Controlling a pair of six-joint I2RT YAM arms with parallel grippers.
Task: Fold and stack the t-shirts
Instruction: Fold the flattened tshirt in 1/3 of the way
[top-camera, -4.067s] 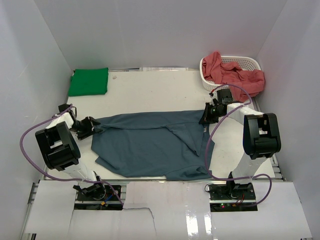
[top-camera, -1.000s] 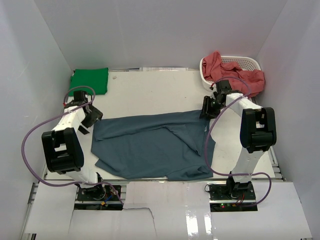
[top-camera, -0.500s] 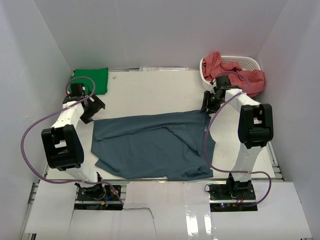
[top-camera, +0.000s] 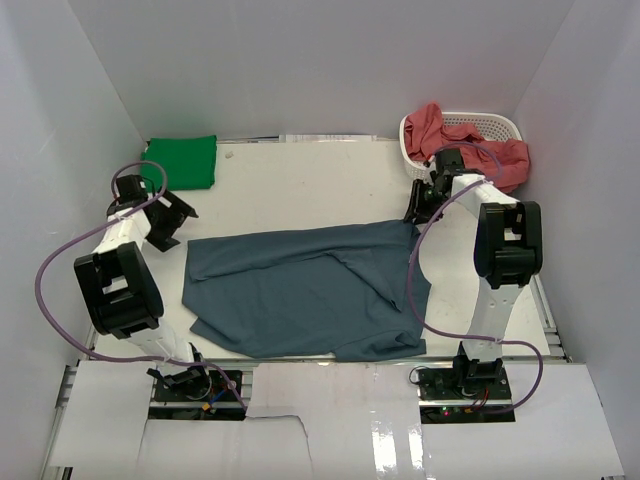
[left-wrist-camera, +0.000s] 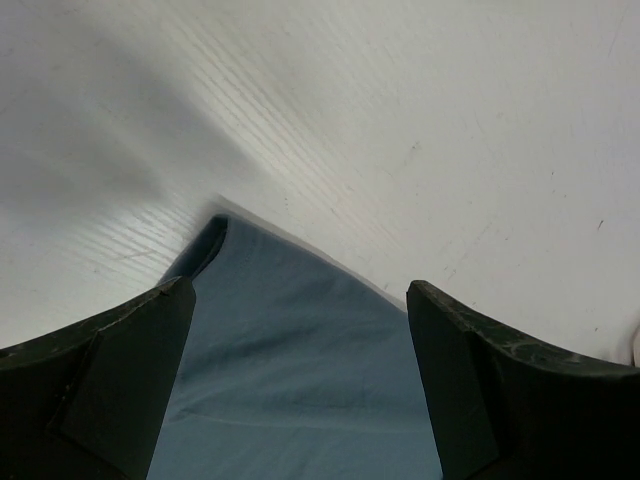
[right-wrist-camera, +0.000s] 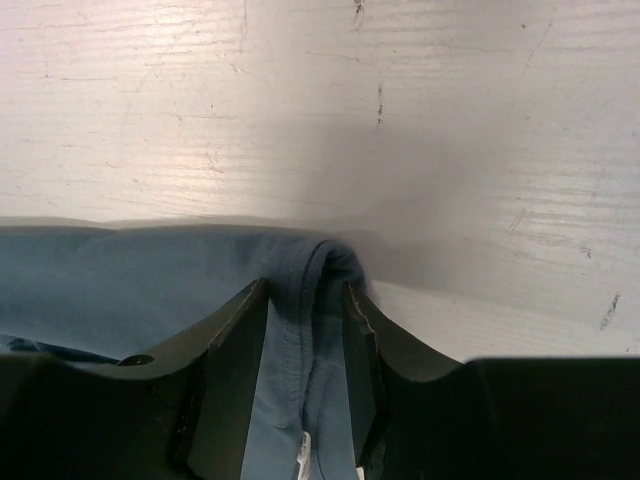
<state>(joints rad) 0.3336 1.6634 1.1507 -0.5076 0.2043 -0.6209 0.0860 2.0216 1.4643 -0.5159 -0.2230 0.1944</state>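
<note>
Slate blue t-shirt (top-camera: 300, 290): spread open on the counter (top-camera: 300, 190), lying wide from left to right. A diagonal flap is doubled over on its right half and the near hem is rumpled. No tidy fold is made in it yet.

Right gripper (top-camera: 415, 207): set at the shirt's far right corner. In the right wrist view a ridge of blue hem is bunched between the fingers (right-wrist-camera: 240, 350), which are still partly open with cloth loose between them. This is judged a pinch still closing on that corner, not yet made.

Left gripper (top-camera: 168, 215): held just beyond the shirt's far left corner, fingers spread wide, nothing held. In the left wrist view the blue corner is seen lying between the fingers but apart from them.

Bright green t-shirt (top-camera: 178, 162): a folded square lying well beyond the blue shirt's far left corner. It is taken as finished and as the base of the stack.

Salmon red t-shirts (top-camera: 455, 140): heaped unfolded in the white basket (top-camera: 495, 122), beyond the blue shirt's far right corner, with cloth hung over the rim.

Progress, as judged: one shirt is folded and one is laid out with a corner about to be taken. The corner grasps, the folding and the stacking are left to do. The red shirts are not begun. The task is put at well under half done.
</note>
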